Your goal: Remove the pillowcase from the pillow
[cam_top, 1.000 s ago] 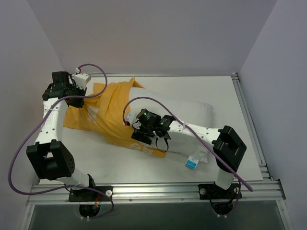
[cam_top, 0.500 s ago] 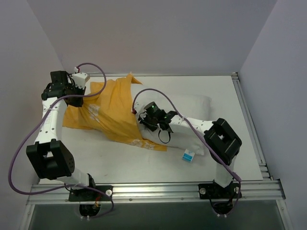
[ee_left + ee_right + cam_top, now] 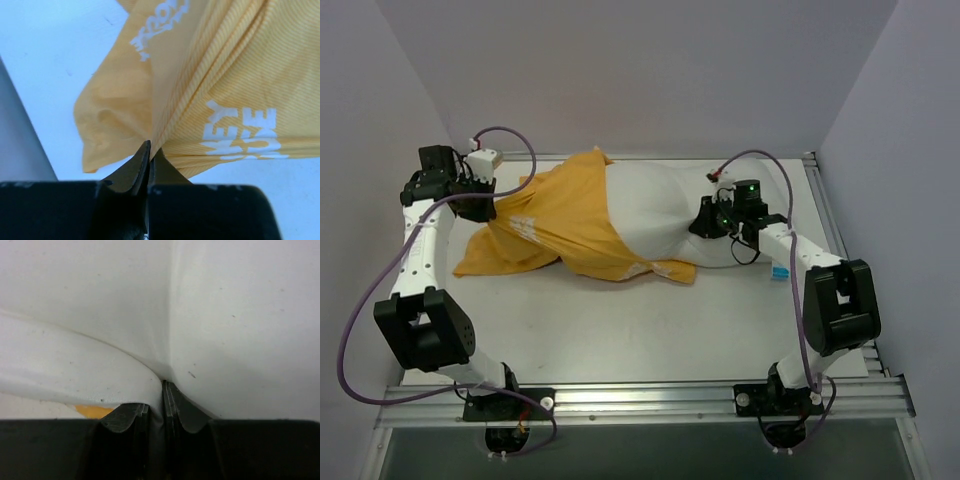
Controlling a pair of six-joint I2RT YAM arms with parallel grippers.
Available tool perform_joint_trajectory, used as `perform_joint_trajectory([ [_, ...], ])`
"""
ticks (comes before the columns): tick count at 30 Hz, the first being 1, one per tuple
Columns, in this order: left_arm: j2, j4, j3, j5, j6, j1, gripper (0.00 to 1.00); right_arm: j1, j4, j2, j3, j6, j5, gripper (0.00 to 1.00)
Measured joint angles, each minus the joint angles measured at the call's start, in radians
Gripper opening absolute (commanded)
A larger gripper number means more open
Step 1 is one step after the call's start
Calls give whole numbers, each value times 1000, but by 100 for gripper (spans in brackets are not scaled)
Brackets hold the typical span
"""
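The orange-yellow pillowcase (image 3: 560,225) lies at the table's left and covers the left end of the white pillow (image 3: 655,205), whose bare right part bulges out of it. My left gripper (image 3: 483,205) is shut on a pinched fold at the pillowcase's far left end. In the left wrist view the striped pillowcase (image 3: 210,75), with white lettering, fans out from the left gripper (image 3: 150,150). My right gripper (image 3: 704,220) is shut on the middle of the pillow's bare part. In the right wrist view a fold of pillow (image 3: 100,315) sits between the right gripper's (image 3: 162,390) jaws. A blue tag (image 3: 780,272) shows under the right forearm.
Grey walls close in the table on the left, back and right. A metal rail (image 3: 832,230) runs along the right edge and another rail (image 3: 640,402) along the near edge. Purple cables loop off both arms.
My right gripper left the pillowcase's near edge, shut on the pillow and moved right with it. More white pillow now shows outside the pillowcase. The left gripper kept its hold.
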Motion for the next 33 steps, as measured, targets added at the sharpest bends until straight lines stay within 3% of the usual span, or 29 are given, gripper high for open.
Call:
perform_joint_trajectory([
  [5, 3, 18, 49, -104, 37, 46, 2, -164, -83, -1, 0, 11, -19, 0],
  [9, 3, 100, 98, -280, 97, 134, 2, -293, -144, -2, 2, -10, 85, 0],
  [13, 3, 147, 144, -387, 126, 180, 2, -342, -157, -11, 4, -19, 163, 0],
  [23, -88, 120, 179, -203, 74, 71, 2, -281, -157, -37, 7, 27, 216, 0],
  [33, -97, 72, 393, -73, -41, -31, 2, -211, -150, -83, 48, 215, 247, 0],
])
